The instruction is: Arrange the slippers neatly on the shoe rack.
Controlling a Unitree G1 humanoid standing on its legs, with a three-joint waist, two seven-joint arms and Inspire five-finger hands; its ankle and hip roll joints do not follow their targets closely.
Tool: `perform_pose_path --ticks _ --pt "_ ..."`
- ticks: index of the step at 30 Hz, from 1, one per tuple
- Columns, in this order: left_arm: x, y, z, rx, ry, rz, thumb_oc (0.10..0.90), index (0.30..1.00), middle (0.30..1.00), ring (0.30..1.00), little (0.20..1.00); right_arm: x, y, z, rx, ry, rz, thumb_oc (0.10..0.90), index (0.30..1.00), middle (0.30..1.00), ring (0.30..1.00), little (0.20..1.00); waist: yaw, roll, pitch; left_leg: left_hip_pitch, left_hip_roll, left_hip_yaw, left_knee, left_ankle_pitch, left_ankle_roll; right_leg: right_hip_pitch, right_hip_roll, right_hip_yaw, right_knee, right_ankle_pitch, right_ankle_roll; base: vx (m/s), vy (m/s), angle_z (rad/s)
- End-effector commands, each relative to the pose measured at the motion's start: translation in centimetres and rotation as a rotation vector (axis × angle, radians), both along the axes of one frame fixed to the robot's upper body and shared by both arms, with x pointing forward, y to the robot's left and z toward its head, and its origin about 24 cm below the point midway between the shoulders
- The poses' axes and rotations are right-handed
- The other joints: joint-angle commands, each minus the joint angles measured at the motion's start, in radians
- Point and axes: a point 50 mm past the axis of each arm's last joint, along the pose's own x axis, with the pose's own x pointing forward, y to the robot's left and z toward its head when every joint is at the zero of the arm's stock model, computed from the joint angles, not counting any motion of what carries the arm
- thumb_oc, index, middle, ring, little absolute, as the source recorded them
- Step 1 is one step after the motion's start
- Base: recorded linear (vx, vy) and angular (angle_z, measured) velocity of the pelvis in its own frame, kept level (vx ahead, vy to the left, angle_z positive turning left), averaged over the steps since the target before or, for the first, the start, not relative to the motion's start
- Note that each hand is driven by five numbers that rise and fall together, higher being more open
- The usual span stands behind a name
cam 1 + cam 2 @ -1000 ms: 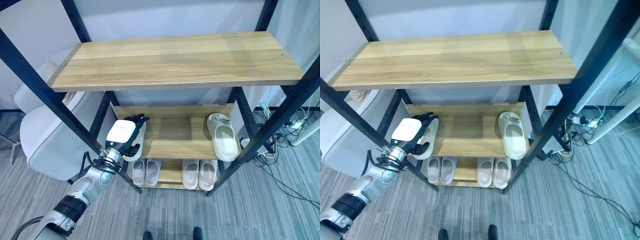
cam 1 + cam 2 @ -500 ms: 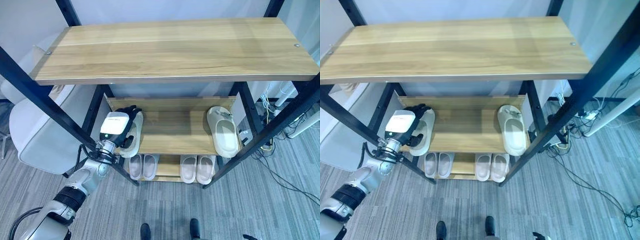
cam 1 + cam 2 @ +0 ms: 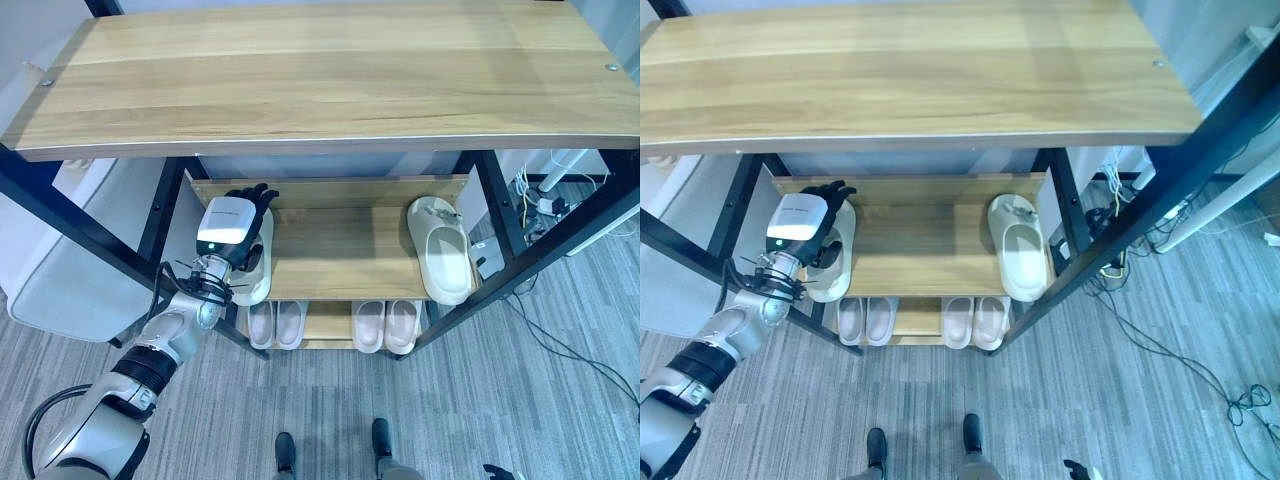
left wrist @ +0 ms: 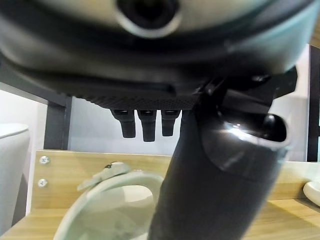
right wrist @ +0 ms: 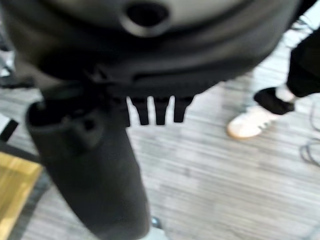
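Left eye view has the left hand (image 3: 233, 240) in on the middle shelf (image 3: 340, 265) of the shoe rack (image 3: 300, 80), resting over the pale slipper (image 3: 255, 275) at that shelf's near-hand end. Over the last second the whole picture has slid, so the camera has moved; the hand itself has stayed with the slipper, and the slipper now looks squarer to the shelf edge than it did. Left wrist view shows the fingers (image 4: 142, 122) straight, reaching out over the slipper's strap and opening, thumb running down beside it: nothing clamped, more a flat guiding touch, though actual contact I cannot make out. Far across from the hand, at the other end of the same shelf, lies the second slipper (image 3: 440, 250), toe pointing to the back, well apart from its partner. Below the hand, two more pairs (image 3: 335, 322) sit side by side on the bottom shelf. Right hand (image 5: 100, 145) hangs out over the carpet, fingers straight, holding nothing; a person's shoe (image 5: 250, 122) shows past it. My read: placement on this side is about done, and the pair wants closing up.
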Motion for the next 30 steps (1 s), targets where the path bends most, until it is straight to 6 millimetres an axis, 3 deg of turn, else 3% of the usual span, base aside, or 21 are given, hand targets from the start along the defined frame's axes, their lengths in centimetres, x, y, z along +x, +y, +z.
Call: perform_pose_path --ticks 1,7,14,21,28,30 --pt "3.0 0.9 6.9 -0.012 -0.237 0.095 0.4 0.3 0.3 0.3 0.3 0.3 -1.4 0.8 -0.078 -0.045 0.013 0.8 0.9 0.9 0.9 0.9 0.0 -0.005 -0.016 -0.019 -0.049 0.003 0.003 -0.049 0.01 0.014 0.009 -0.004 0.008 -0.086 0.051 0.01 -0.002 -0.04" --pt "2.6 0.1 6.4 -0.062 -0.232 0.049 0.4 0.3 0.3 0.3 0.3 0.3 -0.8 0.7 -0.069 -0.064 0.005 0.8 0.9 0.9 0.9 0.9 -0.002 -0.011 -0.016 -0.027 -0.047 0.005 0.003 -0.051 0.011 0.003 0.009 -0.003 0.008 -0.085 0.05 0.0 0.0 0.0" --pt "1.7 -2.7 5.0 -0.18 -0.229 -0.073 0.4 0.3 0.3 0.3 0.3 0.6 -0.5 0.7 -0.074 -0.067 0.012 0.8 0.9 0.9 0.9 0.9 -0.001 -0.009 -0.012 -0.013 -0.048 0.008 0.003 -0.056 0.012 0.014 0.012 0.004 0.008 -0.089 0.045 0.0 0.0 0.0" --pt "2.1 -4.8 7.0 -0.163 -0.315 -0.148 0.4 0.3 0.3 0.3 0.3 2.0 -0.4 1.0 -0.09 -0.101 0.037 0.8 0.9 0.9 0.9 0.9 -0.017 -0.002 -0.002 -0.048 -0.044 0.013 0.003 -0.046 0.011 -0.025 0.011 0.013 0.008 -0.075 0.047 -0.02 -0.007 -0.03" --pt "2.2 -7.1 8.9 -0.15 -0.385 -0.23 0.4 0.3 0.3 0.3 0.3 1.9 -0.3 0.9 -0.1 -0.092 0.049 0.8 0.9 0.9 0.9 0.9 -0.034 -0.001 -0.002 -0.084 -0.042 0.026 0.003 -0.041 0.011 -0.07 0.01 0.027 0.008 -0.061 0.048 -0.02 -0.011 -0.06" --pt "2.3 -8.6 9.7 -0.141 -0.406 -0.274 0.4 0.3 0.3 0.3 0.3 2.0 -0.6 1.0 -0.115 -0.088 0.049 0.8 0.9 0.9 0.9 0.9 -0.046 0.002 0.004 -0.098 -0.042 0.033 0.003 -0.038 0.011 -0.086 0.009 0.035 0.008 -0.053 0.05 0.0 0.0 0.0"
